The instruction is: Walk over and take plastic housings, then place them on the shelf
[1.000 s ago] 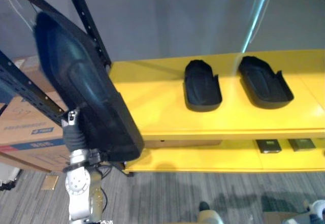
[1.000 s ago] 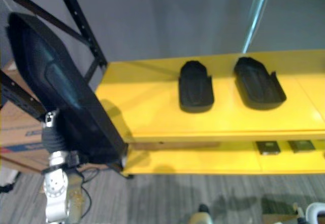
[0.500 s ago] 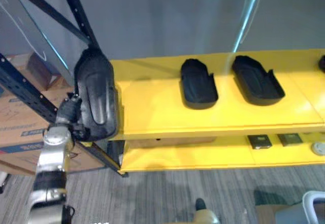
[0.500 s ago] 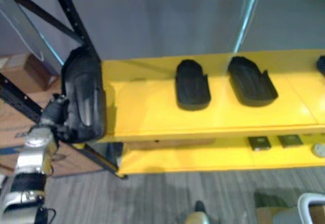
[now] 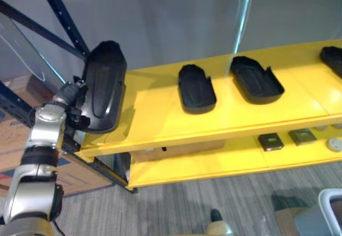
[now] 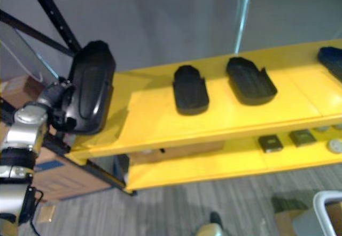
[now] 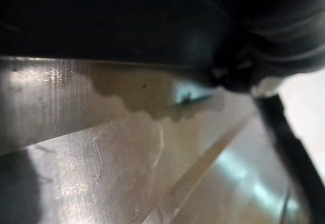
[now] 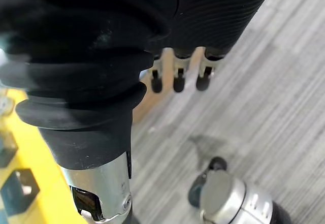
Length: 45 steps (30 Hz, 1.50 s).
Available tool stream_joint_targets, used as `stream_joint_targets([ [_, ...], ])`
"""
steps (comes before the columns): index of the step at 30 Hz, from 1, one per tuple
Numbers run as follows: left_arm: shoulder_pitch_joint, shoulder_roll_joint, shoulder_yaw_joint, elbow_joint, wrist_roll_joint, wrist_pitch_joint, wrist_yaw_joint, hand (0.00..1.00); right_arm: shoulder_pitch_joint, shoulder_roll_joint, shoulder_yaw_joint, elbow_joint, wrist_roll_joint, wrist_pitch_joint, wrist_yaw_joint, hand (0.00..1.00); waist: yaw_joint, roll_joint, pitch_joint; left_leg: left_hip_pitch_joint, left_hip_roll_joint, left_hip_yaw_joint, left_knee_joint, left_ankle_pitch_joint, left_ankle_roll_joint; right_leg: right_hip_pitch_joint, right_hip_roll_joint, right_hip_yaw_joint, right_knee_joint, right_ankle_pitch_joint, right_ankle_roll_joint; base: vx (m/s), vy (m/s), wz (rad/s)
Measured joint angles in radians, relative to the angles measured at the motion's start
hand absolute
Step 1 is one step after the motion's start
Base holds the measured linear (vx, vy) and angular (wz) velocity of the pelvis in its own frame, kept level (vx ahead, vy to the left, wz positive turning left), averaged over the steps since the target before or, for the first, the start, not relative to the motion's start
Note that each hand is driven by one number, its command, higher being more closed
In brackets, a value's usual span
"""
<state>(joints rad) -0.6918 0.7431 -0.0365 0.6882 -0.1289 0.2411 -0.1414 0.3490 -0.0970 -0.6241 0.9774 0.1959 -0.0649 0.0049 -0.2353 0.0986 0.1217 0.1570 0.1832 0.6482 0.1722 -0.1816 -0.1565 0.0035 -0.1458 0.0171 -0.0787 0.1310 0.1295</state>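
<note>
left hand (image 5: 72,102) raised at shelf (image 5: 160,123) end, bearing tilted housing (image 5: 103,86) | grip: cannot tell | right hand (image 8: 175,79) hangs slack

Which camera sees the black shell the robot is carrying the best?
The left eye view: the whole housing shows, held up beside the shelf by the left hand. The right eye view nearly matches. The left wrist view catches just a dark edge.

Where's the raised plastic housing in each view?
Left eye view: plastic housing at left, above the yellow shelf's left end.
Right eye view: same spot, farther left.
Left wrist view: probably the dark surface against the grey wall.
Right wrist view: the yellow shelf past the wrist.
Shared landmark: the yellow shelf.
</note>
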Motion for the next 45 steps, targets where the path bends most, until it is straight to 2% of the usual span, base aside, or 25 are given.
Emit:
stream_joint_targets([
  [2,-0.018,0.0,-0.016,0.033,0.008,0.025,0.003,1.0,0.0,0.002,0.0,0.015,0.0,0.002,0.0,0.0,-0.004,-0.001,0.001,0.0,0.0,0.017,-0.002,0.0,0.0,-0.009,0.003,0.013,0.0,0.003,-0.002,0.0,-0.02,-0.19],
  [5,-0.018,0.0,-0.016,0.074,0.007,0.042,0.017,1.0,0.001,0.005,0.0,0.024,0.0,0.004,0.0,0.0,-0.028,0.005,0.008,0.0,0.0,0.021,-0.004,0.0,0.0,-0.014,0.005,0.013,0.0,0.003,-0.002,-0.01,-0.021,-0.06],
  [7,-0.021,-0.001,-0.016,0.081,-0.003,0.053,0.031,1.0,0.0,0.008,0.0,0.023,0.0,0.004,0.0,0.0,-0.033,0.004,0.025,-0.001,0.0,0.026,-0.004,-0.003,0.001,-0.022,0.006,0.022,0.0,0.005,-0.001,-0.06,-0.019,-0.1],
  [10,-0.048,-0.001,-0.011,0.082,-0.031,0.055,0.079,1.0,-0.007,0.018,0.001,0.021,0.0,0.003,0.002,0.0,-0.025,-0.009,0.078,-0.027,0.006,0.047,0.026,-0.015,0.006,-0.057,0.007,0.049,0.006,0.011,0.006,-0.11,-0.026,-0.19],
  [12,-0.078,-0.001,-0.007,0.091,-0.031,0.058,0.119,1.0,-0.022,0.016,0.0,0.02,0.008,0.0,0.015,0.0,-0.031,-0.017,0.115,-0.058,0.01,0.052,0.058,-0.025,0.015,-0.087,0.006,0.067,0.018,0.019,0.012,-0.12,-0.035,-0.14],
  [16,-0.116,-0.005,-0.007,0.101,-0.073,0.059,0.153,1.0,-0.043,0.018,0.001,0.023,0.027,-0.001,0.023,0.0,-0.06,-0.035,0.157,-0.089,0.015,0.051,0.084,-0.034,0.025,-0.115,0.006,0.077,0.027,0.024,0.012,-0.06,-0.018,-0.04],
  [20,-0.133,-0.01,-0.006,0.128,-0.111,0.06,0.17,1.0,-0.06,0.018,0.013,0.023,0.027,-0.008,0.04,0.0,-0.07,-0.031,0.17,-0.088,0.017,0.044,0.087,-0.046,0.026,-0.127,0.014,0.098,0.033,0.024,0.012,0.0,-0.009,-0.16],
  [24,-0.158,-0.015,0.025,0.134,-0.159,0.058,0.184,1.0,-0.096,0.02,0.063,0.018,0.028,-0.019,0.041,0.0,-0.079,-0.033,0.228,-0.098,0.021,0.05,0.126,-0.069,0.036,-0.142,0.011,0.116,0.052,0.023,0.012,-0.07,0.017,-0.06],
  [34,-0.164,-0.016,0.043,0.135,-0.178,0.06,0.247,1.0,-0.1,0.018,0.108,0.012,0.048,-0.028,0.041,0.0,-0.081,-0.034,0.247,-0.13,0.028,0.053,0.152,-0.075,0.039,-0.177,0.011,0.124,0.07,0.025,0.014,-0.04,-0.004,-0.02],
  [35,-0.164,-0.016,0.059,0.135,-0.178,0.065,0.248,0.0,-0.099,0.018,0.108,0.013,0.049,-0.028,0.041,0.0,-0.082,-0.035,0.249,-0.13,0.029,0.052,0.153,-0.075,0.039,-0.177,0.011,0.123,0.07,0.025,0.014,-0.04,-0.008,-0.01],
  [40,-0.165,-0.016,0.071,0.137,-0.177,0.07,0.25,0.0,-0.099,0.017,0.115,0.01,0.054,-0.047,0.04,0.0,-0.082,-0.031,0.258,-0.13,0.032,0.051,0.158,-0.075,0.039,-0.176,0.013,0.123,0.074,0.025,0.014,-0.03,-0.008,0.0],
  [45,-0.174,-0.016,0.095,0.136,-0.166,0.067,0.254,0.0,-0.099,0.018,0.149,-0.009,0.084,-0.042,0.041,0.0,-0.084,-0.031,0.271,-0.14,0.038,0.047,0.172,-0.077,0.04,-0.179,0.015,0.122,0.074,0.025,0.015,-0.03,-0.008,0.02],
])
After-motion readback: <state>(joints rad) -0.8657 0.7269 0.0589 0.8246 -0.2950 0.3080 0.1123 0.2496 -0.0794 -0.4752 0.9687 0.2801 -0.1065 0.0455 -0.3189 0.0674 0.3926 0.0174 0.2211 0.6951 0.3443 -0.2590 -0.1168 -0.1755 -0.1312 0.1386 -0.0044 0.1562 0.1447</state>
